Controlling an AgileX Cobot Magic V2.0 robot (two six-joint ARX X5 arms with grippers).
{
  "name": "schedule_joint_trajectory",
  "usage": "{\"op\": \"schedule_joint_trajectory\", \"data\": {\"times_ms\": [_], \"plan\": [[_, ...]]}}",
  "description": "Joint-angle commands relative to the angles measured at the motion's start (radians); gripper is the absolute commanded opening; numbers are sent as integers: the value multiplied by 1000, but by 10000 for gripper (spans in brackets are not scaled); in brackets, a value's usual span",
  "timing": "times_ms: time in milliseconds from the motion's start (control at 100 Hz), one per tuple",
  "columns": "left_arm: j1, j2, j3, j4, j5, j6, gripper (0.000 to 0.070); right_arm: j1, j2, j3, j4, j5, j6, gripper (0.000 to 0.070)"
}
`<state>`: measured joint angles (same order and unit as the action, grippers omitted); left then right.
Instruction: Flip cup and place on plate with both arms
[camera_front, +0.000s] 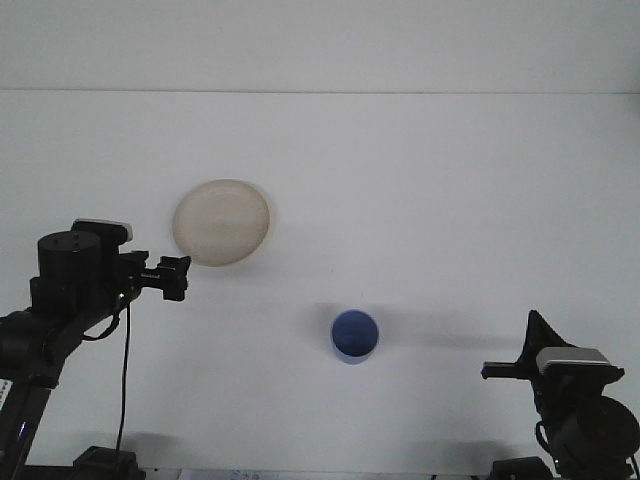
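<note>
A blue cup (354, 335) stands on the white table with its mouth up, a little right of centre and near the front. A cream plate (221, 221) lies flat at the back left. My left gripper (180, 277) is raised on its arm, just below and left of the plate's front edge, pointing right toward the cup and well apart from it. My right gripper (490, 370) is held well above the table at the front right, pointing left, a good way right of the cup. Neither gripper holds anything.
The white table (450, 200) runs back to a pale wall. A black cable (122, 380) hangs from the left arm down to its base at the front left.
</note>
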<state>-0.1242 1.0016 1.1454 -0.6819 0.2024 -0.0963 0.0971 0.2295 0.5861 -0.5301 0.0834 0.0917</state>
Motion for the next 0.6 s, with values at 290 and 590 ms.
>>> {"op": "schedule_joint_trajectory", "data": {"times_ms": [290, 590], "plan": [[-236, 188, 64, 54, 222, -79, 502, 0, 1, 6, 12, 3, 10, 0], [-462, 422, 203, 56, 222, -40, 502, 0, 1, 6, 5, 3, 10, 0]]}}
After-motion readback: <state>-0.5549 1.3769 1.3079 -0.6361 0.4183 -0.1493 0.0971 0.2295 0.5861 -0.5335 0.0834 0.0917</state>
